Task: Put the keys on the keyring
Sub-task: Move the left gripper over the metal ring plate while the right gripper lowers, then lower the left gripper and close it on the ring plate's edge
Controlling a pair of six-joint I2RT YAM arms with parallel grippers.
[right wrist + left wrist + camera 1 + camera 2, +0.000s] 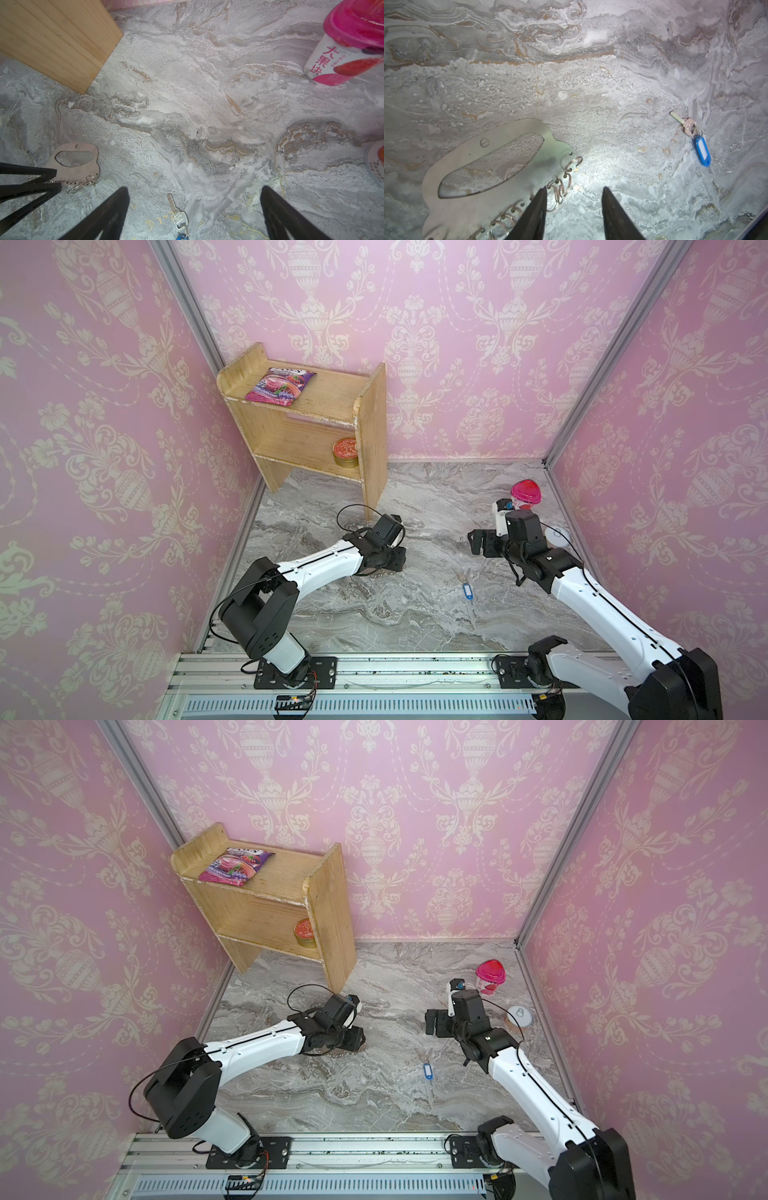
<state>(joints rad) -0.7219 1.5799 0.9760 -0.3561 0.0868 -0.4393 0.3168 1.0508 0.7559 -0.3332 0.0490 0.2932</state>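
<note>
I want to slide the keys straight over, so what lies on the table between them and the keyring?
Nothing. In the left wrist view, the marble tabletop between the keyring and the keys is bare.

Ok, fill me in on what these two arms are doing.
Two robot arms are set up to get the keys onto the keyring. Nothing is held yet. The left gripper sits low at the ring edge of the keyring plate, jaws apart. The right gripper hangs wide open above the keys, which lie loose on the marble table, well apart from the keyring.
</note>
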